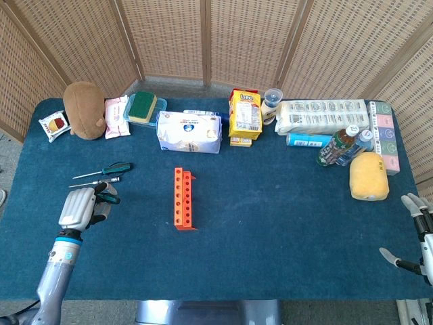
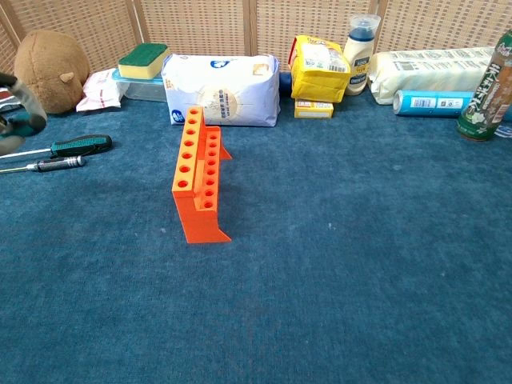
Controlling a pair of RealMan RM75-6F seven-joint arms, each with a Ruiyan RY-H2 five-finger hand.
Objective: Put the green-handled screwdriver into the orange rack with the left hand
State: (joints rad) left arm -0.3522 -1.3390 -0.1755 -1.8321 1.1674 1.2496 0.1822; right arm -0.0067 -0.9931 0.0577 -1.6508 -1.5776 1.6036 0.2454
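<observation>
The green-handled screwdriver (image 1: 111,168) (image 2: 80,146) lies flat on the blue table at the left, handle toward the rack. The orange rack (image 1: 183,198) (image 2: 198,172) stands mid-table with two rows of empty holes. My left hand (image 1: 82,206) hovers just in front of the screwdrivers, its fingers loosely bent toward them and holding a third screwdriver. In the chest view only the edge of this left hand (image 2: 14,112) shows at the far left. My right hand (image 1: 416,233) sits at the table's right edge, fingers spread and empty.
A second, thinner screwdriver (image 1: 100,181) (image 2: 44,164) lies just in front of the green one. Along the back stand a brown plush (image 1: 84,110), a sponge box (image 1: 143,108), a tissue pack (image 1: 189,131), a yellow box (image 1: 245,115), bottles (image 1: 344,145) and a yellow sponge (image 1: 369,176).
</observation>
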